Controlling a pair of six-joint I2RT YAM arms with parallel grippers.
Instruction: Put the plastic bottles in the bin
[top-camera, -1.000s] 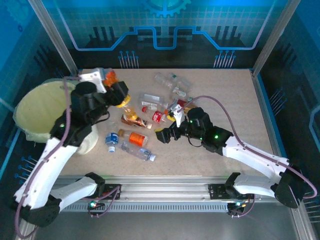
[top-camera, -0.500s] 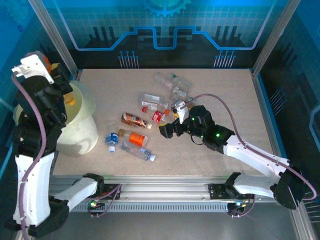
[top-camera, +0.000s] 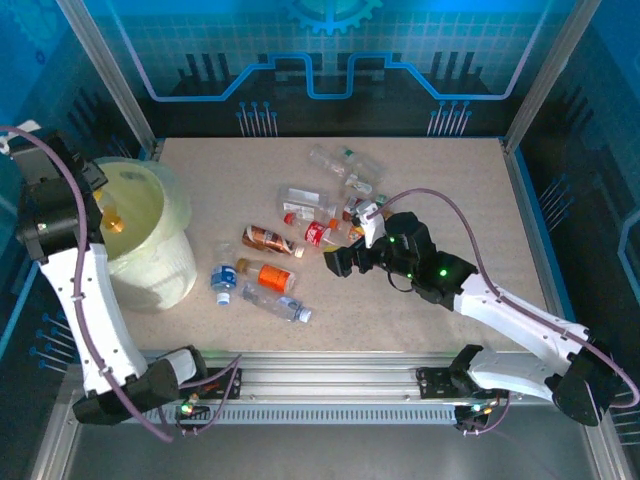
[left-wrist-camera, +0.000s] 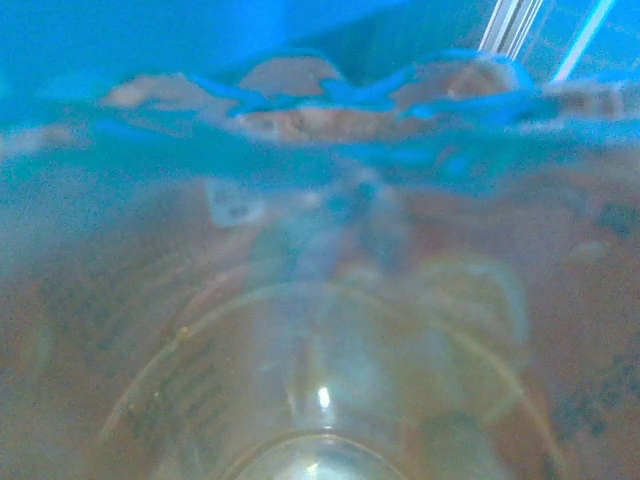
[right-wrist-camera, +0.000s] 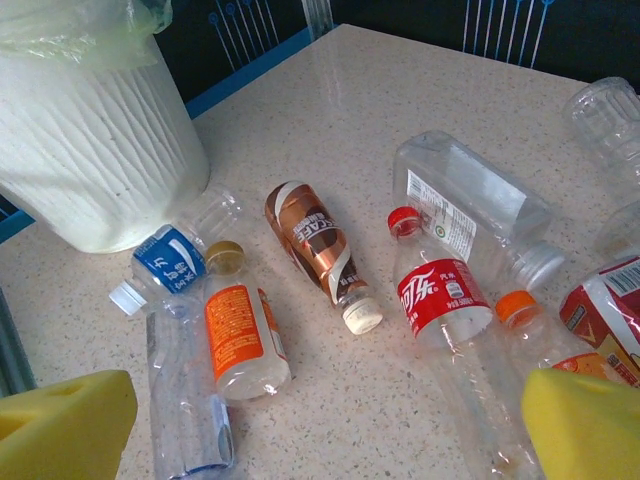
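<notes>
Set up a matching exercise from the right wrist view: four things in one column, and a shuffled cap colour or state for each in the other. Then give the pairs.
Column one
1. brown-labelled plastic bottle
2. red-labelled clear plastic bottle
3. orange-labelled plastic bottle
4. pale cream ribbed round bin

Column two
A. tan cap
B. thin translucent bag over its rim
C. red cap
D. white cap

Pairs: 1-D, 2-C, 3-A, 4-B
</notes>
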